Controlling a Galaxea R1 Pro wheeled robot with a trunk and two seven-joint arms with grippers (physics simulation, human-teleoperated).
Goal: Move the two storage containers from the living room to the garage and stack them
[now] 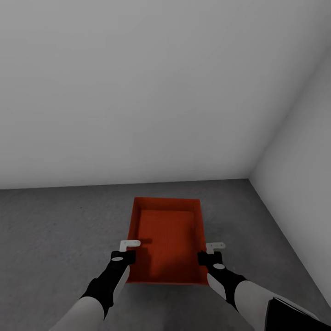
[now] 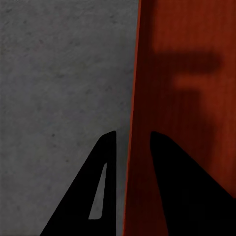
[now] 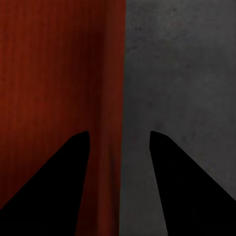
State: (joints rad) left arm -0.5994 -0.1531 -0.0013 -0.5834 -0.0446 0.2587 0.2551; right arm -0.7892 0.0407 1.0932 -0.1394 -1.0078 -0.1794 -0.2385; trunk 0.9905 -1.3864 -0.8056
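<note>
One orange-red storage container (image 1: 168, 239) sits on the dark grey concrete floor (image 1: 59, 230) of the garage, close to a corner of white walls. It is open-topped and looks empty; a second container cannot be made out. My left gripper (image 1: 130, 247) straddles its left side wall (image 2: 132, 98), with a little grey floor showing between the outer finger and the wall. Astride the right side wall (image 3: 114, 73) is my right gripper (image 1: 212, 250), its fingers set wider with a gap on both sides. Both look open.
A plain white wall (image 1: 138, 92) runs across just beyond the container. A second white wall (image 1: 308, 161) closes in on the right, and the two meet in a corner. Bare concrete stretches to the left and toward me.
</note>
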